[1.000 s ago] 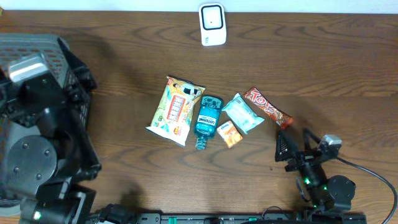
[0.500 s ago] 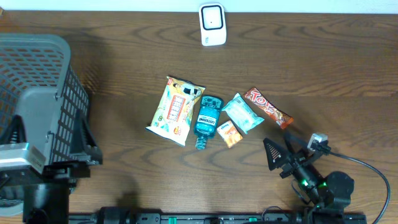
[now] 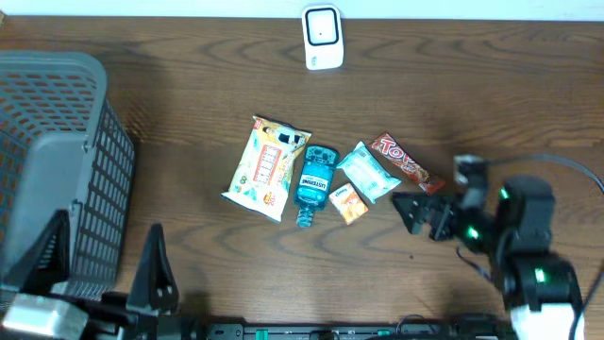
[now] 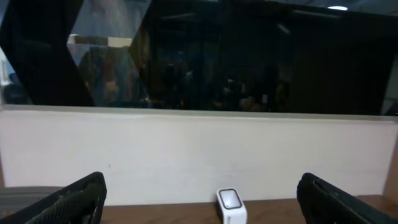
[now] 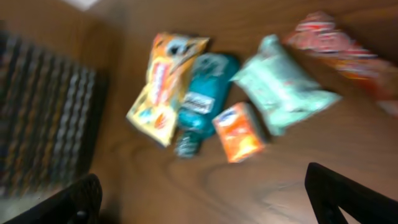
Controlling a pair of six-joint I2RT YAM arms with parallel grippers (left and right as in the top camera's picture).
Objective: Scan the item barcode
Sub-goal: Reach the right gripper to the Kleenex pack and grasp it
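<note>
**Change of position.** Since the earlier overhead view, the right gripper (image 3: 416,215) has shifted only a little and still sits beside the row of goods. The left arm has dropped back to the near left corner and no longer covers the basket (image 3: 57,142). The goods have not shifted.

**End effector state.** Both jaws of the right gripper stand fully apart and hold nothing. The left gripper (image 4: 199,186) is likewise spread wide and empty, and it faces the far wall.

**Layout, outward from the right gripper.**
1. The chocolate bar (image 3: 406,162) lies flat just beyond the fingertips, near but not touching.
2. The green packet lies between the box and the bar.
3. The orange box (image 3: 348,202) lies to the side of the fingertips, toward the left arm.
4. The bottle (image 3: 314,182) lies on its side past the box, and the snack bag (image 3: 267,168) lies beyond it.
5. The scanner (image 3: 321,36) stands upright at the far table edge, well apart from the gripper.

**Item selection.** The views do not show which item is chosen. The bar and the packet are the closest candidates.

**Handling.**
- Bar: probably light, with a slick wrapper and a core that snaps. Grip it across the narrow width at mid-length with moderate force.
- Box: probably light, stiff card. Grip it across the short sides.
- Packet and snack bag: soft film that crumples, so pinch a sealed edge.
- Bottle: probably the heaviest item, rigid and smooth. Grip it across the body.

No barcode is legible in any view, so the item may need turning before it faces the scanner.
</note>
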